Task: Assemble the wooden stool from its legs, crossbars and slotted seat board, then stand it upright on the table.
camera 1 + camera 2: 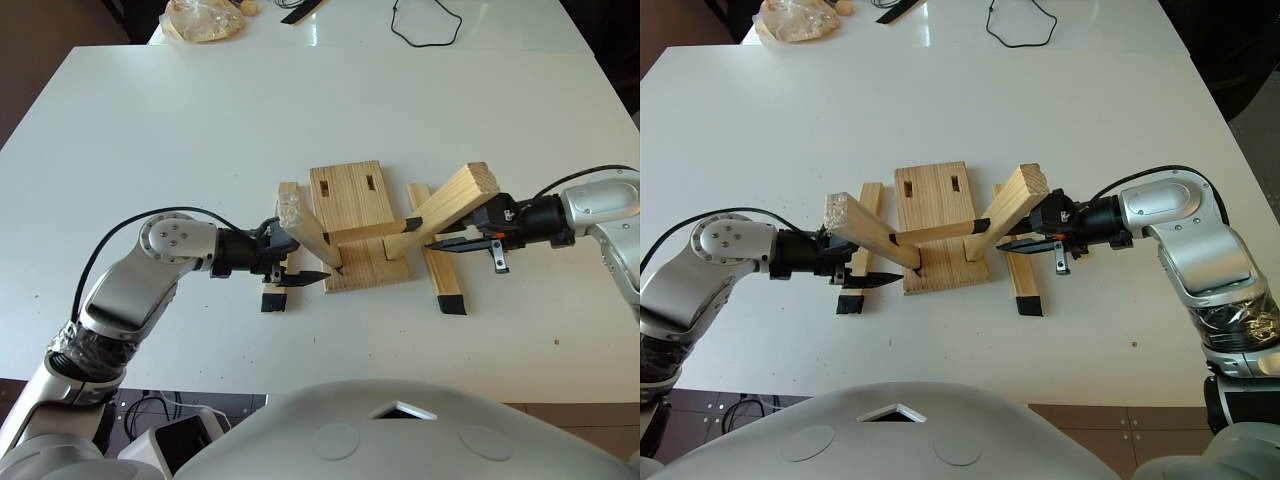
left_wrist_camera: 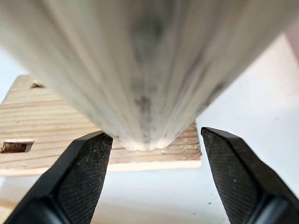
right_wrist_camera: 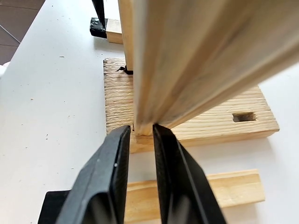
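Leg pieces lie nearest: two spare ones flat on the white table (image 1: 200, 130), one (image 1: 870, 200) on the left of the seat board and one (image 1: 443, 280) on the right, each with a black cap at its near end. The left one's middle is hidden under the left arm.

The left gripper (image 2: 155, 133) is at the foot of the left raised leg (image 1: 312, 235). Its fingers are spread wide with the leg's lower end between them, and a clear gap shows on one side, so nothing is clamped. The right gripper (image 3: 140, 127) points at the foot of the right raised leg (image 1: 450, 205). Its fingers are drawn almost together with only a slit between, and the leg's lower end shows in that slit.

The slotted seat board (image 1: 350, 195) lies flat in the middle of the table. It is pale striped wood, and two small rectangular slots are open near its far end. Both raised legs tilt outward from its near half, joined by a crossbar (image 1: 365, 232). Whether their feet sit inside slots I cannot tell, as the legs themselves block both wrist views. Clear film wraps the top of the left raised leg.

Farther off, on a second white surface, lie a crumpled plastic bag (image 1: 205, 18) and a black cable (image 1: 425, 25), both cut off by the frame's top edge.
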Controlling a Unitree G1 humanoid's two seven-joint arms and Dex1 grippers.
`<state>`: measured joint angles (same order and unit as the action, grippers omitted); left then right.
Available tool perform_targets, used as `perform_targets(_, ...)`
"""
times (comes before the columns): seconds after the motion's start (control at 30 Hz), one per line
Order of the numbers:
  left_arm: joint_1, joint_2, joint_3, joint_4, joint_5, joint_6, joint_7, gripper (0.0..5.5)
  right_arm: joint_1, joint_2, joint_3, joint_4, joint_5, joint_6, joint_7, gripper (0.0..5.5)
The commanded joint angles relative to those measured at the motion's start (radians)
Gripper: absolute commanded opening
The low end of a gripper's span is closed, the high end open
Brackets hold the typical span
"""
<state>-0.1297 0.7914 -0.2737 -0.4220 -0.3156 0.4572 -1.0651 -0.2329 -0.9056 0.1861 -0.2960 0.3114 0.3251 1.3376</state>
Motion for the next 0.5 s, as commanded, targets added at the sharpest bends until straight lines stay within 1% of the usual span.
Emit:
perform_targets(0.03,-0.051,-0.064,-0.029,0.053,0.036,-0.053,0.021,3.43,-0.021,0.035,0.032,-0.014,-0.023,-0.050,-0.012,0.87)
perform_targets(0.13,-0.063,-0.086,-0.010,0.137,0.082,-0.098,0.061,3.43,-0.013,0.027,0.020,0.036,-0.075,-0.081,-0.049,0.87)
perform_targets(0.27,-0.064,-0.108,0.002,0.206,0.120,-0.143,0.091,3.43,-0.011,0.051,0.021,0.068,-0.116,-0.107,-0.100,0.87)
perform_targets(0.37,-0.044,-0.107,0.018,0.201,0.117,-0.153,0.096,3.43,-0.009,0.064,0.018,0.091,-0.149,-0.126,-0.142,0.87)
perform_targets(0.5,0.003,-0.084,0.061,0.175,0.104,-0.160,0.091,3.43,0.022,0.069,-0.012,0.083,-0.152,-0.119,-0.189,0.87)
